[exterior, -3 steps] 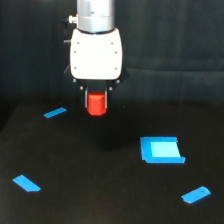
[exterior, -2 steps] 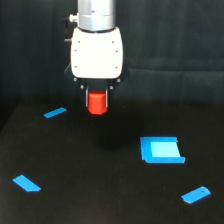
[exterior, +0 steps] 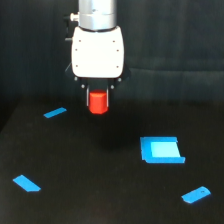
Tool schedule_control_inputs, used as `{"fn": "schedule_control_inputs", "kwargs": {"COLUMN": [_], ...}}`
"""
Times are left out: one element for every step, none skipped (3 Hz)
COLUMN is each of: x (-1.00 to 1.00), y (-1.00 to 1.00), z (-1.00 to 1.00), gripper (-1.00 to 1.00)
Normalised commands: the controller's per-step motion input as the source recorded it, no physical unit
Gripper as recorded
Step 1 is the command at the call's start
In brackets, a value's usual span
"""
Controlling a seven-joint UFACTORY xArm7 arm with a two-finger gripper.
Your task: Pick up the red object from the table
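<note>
Gripping the red block (exterior: 98,102) between its fingers, the gripper (exterior: 98,102) hung above the table (exterior: 100,190), clamped on the block's upper part with the lower part showing below the fingers. Block looked clear of the surface, over the back-left part of the table, a dim shadow under it toward the middle. Actual gap to the table couldn't be judged from this one view.

Handling read: small, rigid, matte, probably light. Narrower than the gripper body, so the fingers closed well in. Matte faces should hold friction fine, no crush risk I could see. Best hold is across two opposite flat faces, mid-height or higher; on the corners it could twist. Which of those it had, I couldn't tell — too blurred.

Other stuff on the table, all flat blue: a strip (exterior: 55,112) near the left edge at the back, a second strip (exterior: 26,183) front-left, a square piece (exterior: 161,150) right of centre, a small tab (exterior: 196,194) front-right. All well apart from the block.

Pick looked essentially done.
</note>
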Motion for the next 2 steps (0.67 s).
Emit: {"fn": "schedule_control_inputs", "kwargs": {"x": [0.03, 0.09], "y": [-0.06, -0.03], "z": [0.04, 0.21], "gripper": [-1.00, -1.00]}}
